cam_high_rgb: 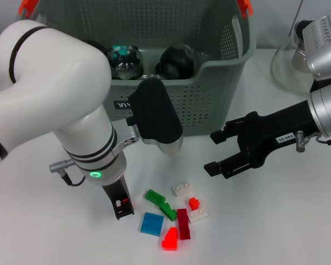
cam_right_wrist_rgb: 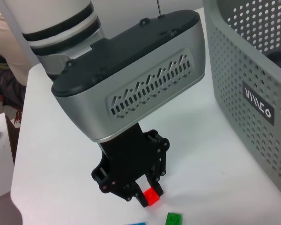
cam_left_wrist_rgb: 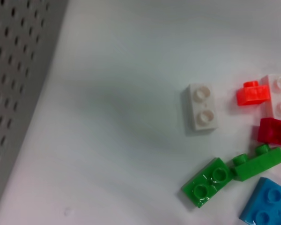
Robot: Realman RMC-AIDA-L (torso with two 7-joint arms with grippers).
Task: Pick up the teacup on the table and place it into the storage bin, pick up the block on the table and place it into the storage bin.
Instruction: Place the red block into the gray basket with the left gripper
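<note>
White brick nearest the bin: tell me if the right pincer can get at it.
Probably yes. The right pincer is open near the white brick, with bare table between; the left arm's wrist housing hangs close, though.

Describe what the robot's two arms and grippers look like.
The left arm is glossy white with black bands and a glowing green ring, ending in a black and silver vented wrist housing and black left gripper. The right arm is silver and ribbed, with a black right gripper bearing a small white label.

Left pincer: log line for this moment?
left pincer shut on red block at table | right pincer open, hovering before bin | other blocks loose on table
</note>
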